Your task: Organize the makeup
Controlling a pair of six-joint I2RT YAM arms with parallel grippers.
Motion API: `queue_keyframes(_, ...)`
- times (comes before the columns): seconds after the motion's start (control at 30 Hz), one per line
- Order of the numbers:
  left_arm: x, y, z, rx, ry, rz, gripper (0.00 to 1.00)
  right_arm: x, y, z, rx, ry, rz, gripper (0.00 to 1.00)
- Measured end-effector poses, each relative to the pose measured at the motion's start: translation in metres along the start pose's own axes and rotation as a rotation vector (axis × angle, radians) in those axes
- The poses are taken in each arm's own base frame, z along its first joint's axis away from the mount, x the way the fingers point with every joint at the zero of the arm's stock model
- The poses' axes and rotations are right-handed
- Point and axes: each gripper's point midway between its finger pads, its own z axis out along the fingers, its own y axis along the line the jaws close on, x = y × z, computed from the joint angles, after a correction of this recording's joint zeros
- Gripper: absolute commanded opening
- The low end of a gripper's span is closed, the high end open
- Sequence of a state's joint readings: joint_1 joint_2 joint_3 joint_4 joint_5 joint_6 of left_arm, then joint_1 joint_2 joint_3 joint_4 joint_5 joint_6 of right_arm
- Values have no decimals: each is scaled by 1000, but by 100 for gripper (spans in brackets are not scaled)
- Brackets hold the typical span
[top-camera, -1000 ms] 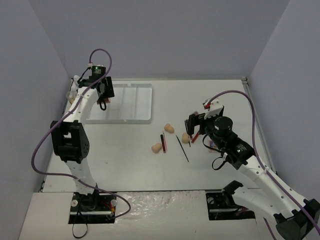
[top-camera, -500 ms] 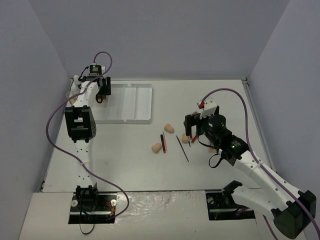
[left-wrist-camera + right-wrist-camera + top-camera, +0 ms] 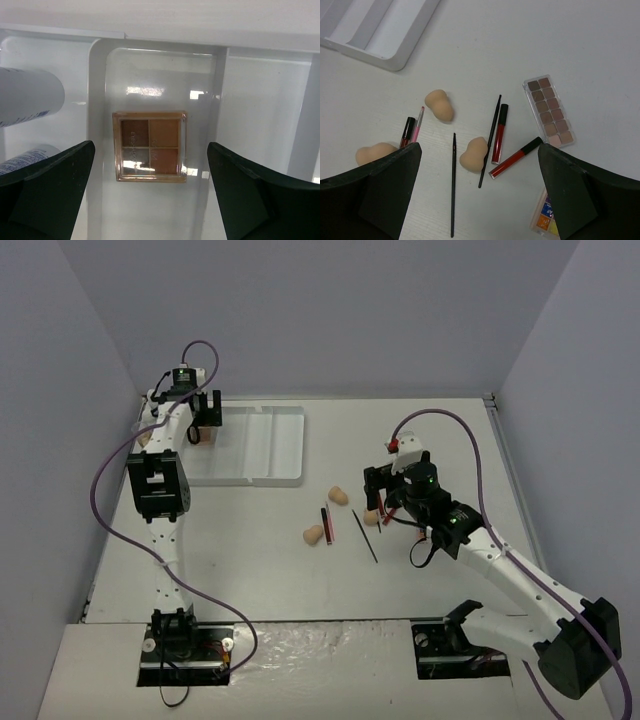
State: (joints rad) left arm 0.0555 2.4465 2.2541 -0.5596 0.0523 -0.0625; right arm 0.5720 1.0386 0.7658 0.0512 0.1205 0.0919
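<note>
Right gripper has slid left, jaws apart above a sponge; left gripper gapes over the tray's square palette

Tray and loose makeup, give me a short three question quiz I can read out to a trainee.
1. True or false: the four-pan eyeshadow palette lies inside a compartment of the tray.
2. How many peach sponges show in the right wrist view? A one, B three, C five.
3. Fill in: the left pincer above the tray is ____.
Key: 1 true. 2 B. 3 open.
</note>
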Motion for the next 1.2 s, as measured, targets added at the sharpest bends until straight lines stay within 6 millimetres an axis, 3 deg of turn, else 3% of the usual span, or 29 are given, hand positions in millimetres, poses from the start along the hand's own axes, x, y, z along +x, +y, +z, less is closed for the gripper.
queue_keyframes(0.13, 3, -2, -3, 11, 2, -2, 97, 5, -10, 8, 38, 42, 32, 100)
queue_keyframes(0.27, 13, -6, -25, 25, 19, -17, 97, 2, -41, 19, 117, 81, 105, 100)
queue_keyframes(0.33, 13, -12, -52, 34, 10, -44, 97, -2, -68, 30, 181, 113, 160, 100)
queue_keyframes(0.43, 11, -31, -110, 72, -48, -68, 97, -3, -97, 52, 246, 155, 224, 100)
queue_keyframes(0.57, 8, -78, -198, 171, -191, -43, 97, 13, -102, 84, 228, 268, 255, 100)
queue_keyframes(0.7, 39, -121, -258, 291, -251, 10, 97, 39, -108, 119, 202, 370, 259, 99)
queue_keyframes(0.83, 84, -128, -268, 321, -196, 27, 97, 84, -117, 133, 203, 496, 249, 99)
queue_keyframes(1.0, 144, -115, -262, 294, -95, 29, 97, 128, -126, 142, 205, 616, 200, 96)
queue_keyframes(1.13, 164, -112, -259, 280, -65, 37, 97, 127, -126, 144, 171, 613, 151, 90)
queue_keyframes(1.2, 164, -112, -259, 273, -69, 43, 97, 127, -125, 145, 150, 613, 131, 85)
